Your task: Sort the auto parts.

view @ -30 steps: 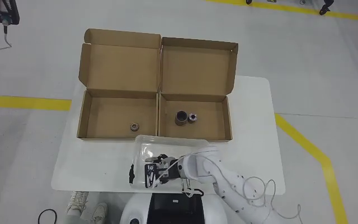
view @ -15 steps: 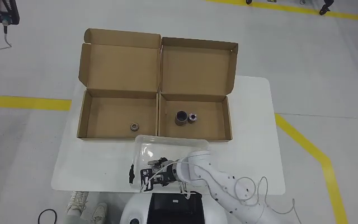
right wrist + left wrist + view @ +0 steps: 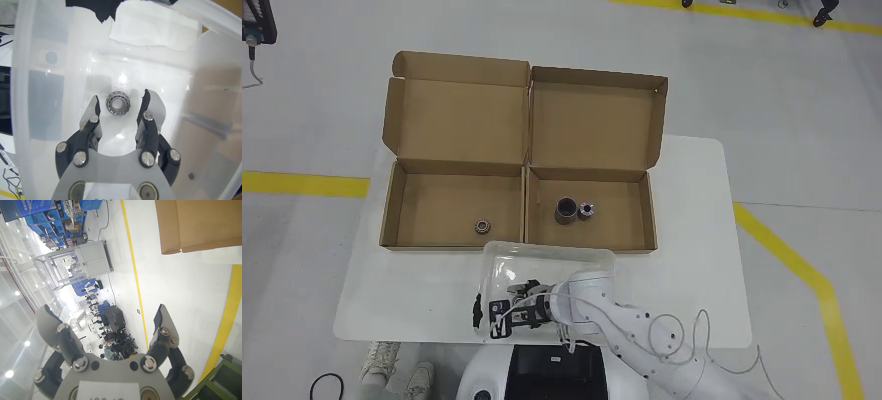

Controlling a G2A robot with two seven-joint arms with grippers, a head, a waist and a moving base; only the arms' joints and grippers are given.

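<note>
1. right gripper (image 3: pixel 121 95) is down inside the clear plastic bin (image 3: pixel 547 248), and its fingers (image 3: pixel 144 103) are spread apart, gripping nothing.
2. there's the bearing (image 3: pixel 117 103): a metal roller bearing lying on the bin's floor with its bore facing up at the wrist camera. it sits right between the two fingertips, with a gap showing on each side, so no contact.
3. from above, the bin sits at the near edge of the white counter (image 3: pixel 692 220), and the right arm curls in over the bin's near right corner.
4. over to the left gripper (image 3: pixel 103 311): its fingers are wide open too, nothing between them. it points out over the grey floor (image 3: pixel 179 285), with a brown cardboard wall at the far edge of its view.
5. behind the bin stand two cardboard boxes, side by side and touching, lids folded back.
6. the left box (image 3: pixel 407 205) holds one small bearing (image 3: pixel 483 226) near its front wall.
7. the right box (image 3: pixel 642 215) holds a dark ring (image 3: pixel 567 210) with a small silver part (image 3: pixel 586 210) just beside it, both toward the left half of that box.
</note>
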